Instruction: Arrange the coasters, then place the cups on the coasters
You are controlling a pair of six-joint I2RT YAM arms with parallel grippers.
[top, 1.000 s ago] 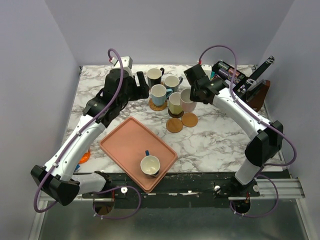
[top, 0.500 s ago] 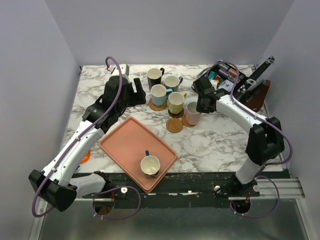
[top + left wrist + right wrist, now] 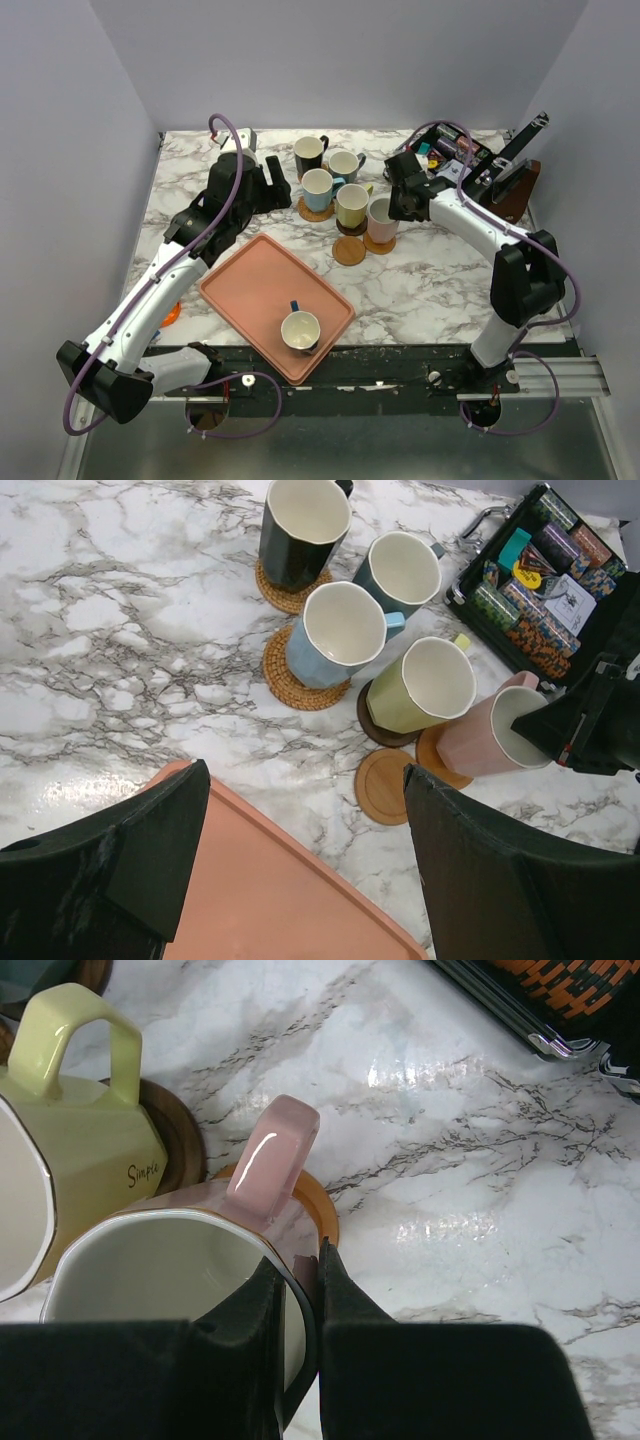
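The right fingers (image 3: 400, 1380) are drawn narrow, pinching the rim of the pink cup (image 3: 200, 1245) just beside its handle. That cup sits on a tan-orange coaster (image 3: 318, 1210), right of the middle of the surface (image 3: 430, 280) and toward its far edge. Just beside it the yellowish cup (image 3: 420, 685) stands on a dark brown coaster (image 3: 372, 730). Beyond, the light blue cup (image 3: 335, 635) and black cup (image 3: 303, 525) rest on woven coasters (image 3: 300, 685), with the grey-green cup (image 3: 400, 570) alongside. A bare tan coaster (image 3: 385, 786) lies just nearer. The left fingers (image 3: 130, 880) are spread wide and empty over the far-left area. The blue cup (image 3: 300, 330) stands in the tray (image 3: 250, 290) by the near edge.
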